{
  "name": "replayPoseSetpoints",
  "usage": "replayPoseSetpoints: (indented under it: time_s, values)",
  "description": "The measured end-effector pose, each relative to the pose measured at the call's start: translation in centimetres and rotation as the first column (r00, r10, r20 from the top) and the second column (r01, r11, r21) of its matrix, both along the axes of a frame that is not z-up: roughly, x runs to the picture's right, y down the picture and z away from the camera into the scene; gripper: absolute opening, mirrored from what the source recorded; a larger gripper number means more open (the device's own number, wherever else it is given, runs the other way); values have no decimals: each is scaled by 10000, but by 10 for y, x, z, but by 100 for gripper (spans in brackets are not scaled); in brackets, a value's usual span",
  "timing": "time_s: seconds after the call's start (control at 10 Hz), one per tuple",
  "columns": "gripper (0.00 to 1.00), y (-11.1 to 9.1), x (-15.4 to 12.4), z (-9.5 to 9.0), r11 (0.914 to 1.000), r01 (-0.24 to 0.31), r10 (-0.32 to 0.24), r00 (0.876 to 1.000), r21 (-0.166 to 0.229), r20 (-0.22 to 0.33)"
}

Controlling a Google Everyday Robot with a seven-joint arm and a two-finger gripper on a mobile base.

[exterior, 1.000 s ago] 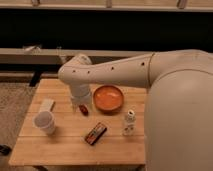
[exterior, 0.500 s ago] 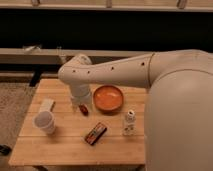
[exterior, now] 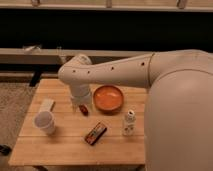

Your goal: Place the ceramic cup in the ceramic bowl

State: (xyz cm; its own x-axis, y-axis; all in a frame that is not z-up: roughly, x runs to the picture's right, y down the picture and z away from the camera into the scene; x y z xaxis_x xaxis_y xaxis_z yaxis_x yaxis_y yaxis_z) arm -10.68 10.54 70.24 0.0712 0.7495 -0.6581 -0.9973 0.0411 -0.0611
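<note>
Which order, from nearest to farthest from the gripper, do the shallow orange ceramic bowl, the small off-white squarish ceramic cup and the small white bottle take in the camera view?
The gripper hangs well above the wooden table.
1. Shallow orange ceramic bowl: nearest to it, toward the picture's right.
2. Small off-white squarish ceramic cup: toward the picture's left.
3. Small white bottle: front right, beyond the bowl.

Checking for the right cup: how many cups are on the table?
2. The ceramic cup sits at the table's left; the white tapered cup stands nearer the camera. The gripper is well above the table, left of the ceramic bowl; the arm may hide others.
</note>
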Motion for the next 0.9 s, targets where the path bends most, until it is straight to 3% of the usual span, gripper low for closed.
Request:
replayPoseSetpoints:
  time_s: [0.6, 0.9]
  values:
    - [65, 0, 0, 0, 10000, -11, 11, 10000, -6, 6]
    - [65, -1, -23, 4, 9981, 581, -585, 9981, 179, 196]
